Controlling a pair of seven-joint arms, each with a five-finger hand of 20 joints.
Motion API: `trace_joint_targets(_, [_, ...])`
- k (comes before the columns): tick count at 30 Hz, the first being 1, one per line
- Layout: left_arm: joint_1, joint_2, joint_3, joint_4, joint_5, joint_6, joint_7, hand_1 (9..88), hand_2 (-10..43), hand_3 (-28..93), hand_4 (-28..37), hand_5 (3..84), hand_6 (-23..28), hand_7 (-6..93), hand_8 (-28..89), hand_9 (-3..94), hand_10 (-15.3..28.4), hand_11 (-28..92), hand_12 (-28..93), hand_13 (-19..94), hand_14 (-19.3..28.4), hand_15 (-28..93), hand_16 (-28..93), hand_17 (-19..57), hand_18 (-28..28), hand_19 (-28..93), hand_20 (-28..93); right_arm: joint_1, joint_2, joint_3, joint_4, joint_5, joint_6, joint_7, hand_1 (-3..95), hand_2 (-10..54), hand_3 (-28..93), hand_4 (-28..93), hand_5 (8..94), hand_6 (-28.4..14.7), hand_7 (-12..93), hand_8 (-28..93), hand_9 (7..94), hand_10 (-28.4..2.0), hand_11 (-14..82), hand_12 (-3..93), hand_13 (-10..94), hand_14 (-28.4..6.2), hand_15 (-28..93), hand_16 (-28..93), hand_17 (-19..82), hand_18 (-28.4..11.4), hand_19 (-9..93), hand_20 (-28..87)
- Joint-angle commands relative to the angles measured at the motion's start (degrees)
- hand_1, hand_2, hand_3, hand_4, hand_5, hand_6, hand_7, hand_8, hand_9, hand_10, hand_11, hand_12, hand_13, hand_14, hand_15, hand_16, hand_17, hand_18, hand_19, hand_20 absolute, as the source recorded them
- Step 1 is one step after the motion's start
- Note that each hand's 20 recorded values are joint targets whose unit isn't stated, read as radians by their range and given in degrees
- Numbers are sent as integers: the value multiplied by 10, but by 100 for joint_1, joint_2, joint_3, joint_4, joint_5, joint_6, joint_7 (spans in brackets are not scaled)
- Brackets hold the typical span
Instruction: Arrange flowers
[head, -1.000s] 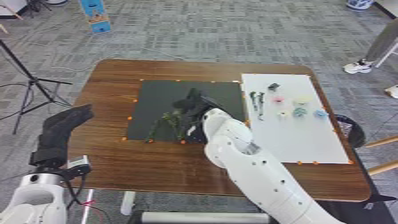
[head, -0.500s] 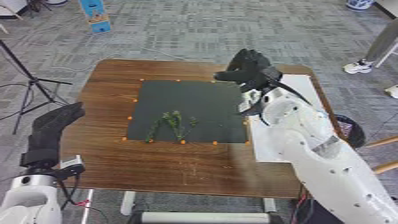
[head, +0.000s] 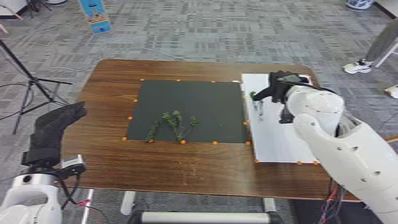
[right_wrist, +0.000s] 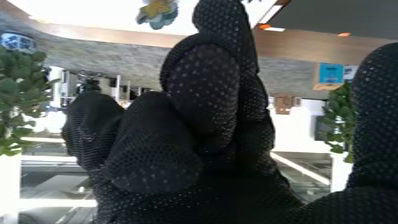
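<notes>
R robot hand (head: 282, 86) nearly closed; prob. picking green stem (head: 260, 108) off white sheet (head: 278, 145); next: lower, align, pinch.

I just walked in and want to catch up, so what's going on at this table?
A robot seems to be arranging flowers. Its right hand is over the white sheet, where yellow and blue petals can be seen; whether it holds anything, I can't tell. On the black mat lie a few green sprigs, with no blossoms beside them. The left hand is off to the left with its fingers extended, holding nothing.
</notes>
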Motion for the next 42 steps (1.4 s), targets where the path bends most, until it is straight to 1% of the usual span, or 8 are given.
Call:
trace_joint_targets(1, [38,-55,-1,-67,41,-64,-27,206,-32,730,-281,497,32,145,-79,497,125,183,119,381,139,117,8,57,100,46,157,193,-327,102,365,144,-181,181,220,-95,556,-93,886,-18,262,-12,937,-102,446,274,901,-82,662,405,538,-266,932,614])
trace_joint_targets(7, [-40,-66,85,-48,90,-122,-29,206,-32,729,-280,497,32,145,-78,497,125,183,120,383,139,117,8,57,100,47,157,131,-589,107,707,14,-180,227,222,-95,564,-89,890,-18,259,-11,937,-102,450,266,906,-81,657,407,543,-265,932,612])
trace_joint_targets(24, [-73,-142,125,-61,163,-211,-36,208,-28,727,-279,497,32,145,-79,496,124,182,120,383,140,117,9,56,101,47,156,1,-1109,-80,1351,-726,-386,190,239,-95,576,-86,886,-17,256,-13,937,-98,444,267,911,-78,647,408,554,-257,932,600])
trace_joint_targets(27, [-53,-152,117,-64,159,-210,-42,209,-27,725,-279,497,32,145,-78,495,124,182,120,383,140,117,9,56,101,47,156,-15,-1213,-12,1428,-557,-427,303,260,-95,580,-86,886,-17,255,-13,937,-98,444,266,913,-75,644,406,559,-254,932,597])
trace_joint_targets(32, [-72,-163,130,-62,174,-224,-66,211,-26,726,-280,497,32,145,-78,496,124,182,120,384,140,118,10,56,101,47,156,-17,-1217,-72,1420,-435,-309,428,377,-93,613,-79,885,-14,255,-14,937,-94,442,266,916,-73,639,407,566,-247,932,592])
trace_joint_targets(36, [-72,-175,129,-62,170,-231,-86,215,-23,725,-278,496,32,145,-78,496,125,183,120,383,141,120,13,54,103,49,157,-72,-1206,-135,1333,-453,-146,354,466,-95,594,-64,885,-6,224,242,937,-83,461,255,928,-64,635,411,580,-238,932,596])
trace_joint_targets(40, [-81,-183,136,-65,175,-263,-100,217,-24,726,-274,496,32,145,-78,495,125,182,120,382,144,122,15,52,105,52,157,-124,-1201,-203,1297,-609,-23,189,493,-95,596,-45,893,5,243,289,937,-78,500,253,935,-57,659,417,592,-237,932,620])
trace_joint_targets(42, [-75,-178,126,-66,177,-284,-99,221,-23,726,-273,496,33,145,-78,495,125,182,120,381,145,122,15,52,105,52,156,-179,-1151,-182,1220,-493,255,185,495,-95,602,-27,896,6,251,297,937,-77,519,253,936,-57,667,422,595,-240,932,632])
